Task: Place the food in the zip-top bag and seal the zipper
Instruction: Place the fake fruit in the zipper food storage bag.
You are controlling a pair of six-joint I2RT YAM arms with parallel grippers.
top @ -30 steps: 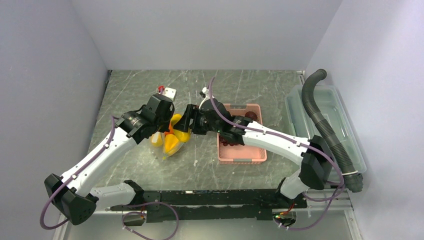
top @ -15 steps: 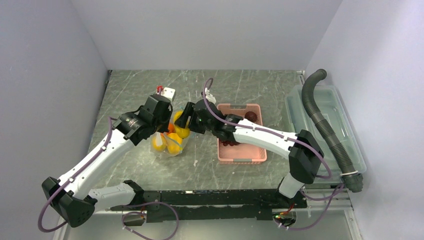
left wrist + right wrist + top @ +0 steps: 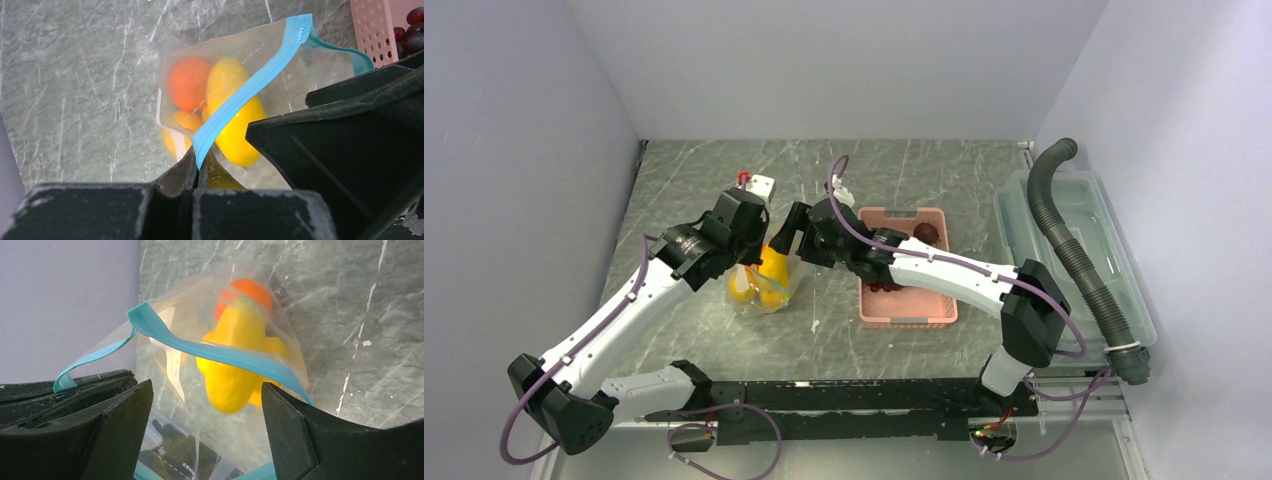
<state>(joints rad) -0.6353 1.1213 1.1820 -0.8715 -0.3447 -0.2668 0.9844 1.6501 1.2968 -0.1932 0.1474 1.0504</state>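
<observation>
The clear zip-top bag (image 3: 764, 283) hangs between my two grippers with yellow pieces (image 3: 235, 125) and the orange fruit (image 3: 189, 82) inside. My left gripper (image 3: 198, 161) is shut on the teal-blue zipper strip (image 3: 250, 85) at one end of the mouth; in the top view it (image 3: 754, 240) is just above the bag. My right gripper (image 3: 206, 388) is open, its fingers (image 3: 107, 425) straddling the bag's mouth below the strip (image 3: 215, 353). From above it (image 3: 792, 232) is at the bag's right side. Dark grapes (image 3: 886, 285) lie in the pink basket (image 3: 906, 312).
The pink basket stands right of the bag, under the right forearm; it also shows in the left wrist view (image 3: 372, 30). A rigid clear bin (image 3: 1114, 262) with a grey corrugated hose (image 3: 1064, 225) across it stands at the far right. A small white block (image 3: 762, 184) is mounted on the left gripper.
The bag still hangs from the left gripper, and the yellow piece the right gripper held is now in it. The right gripper has moved left and back, closer to the bag's mouth.
</observation>
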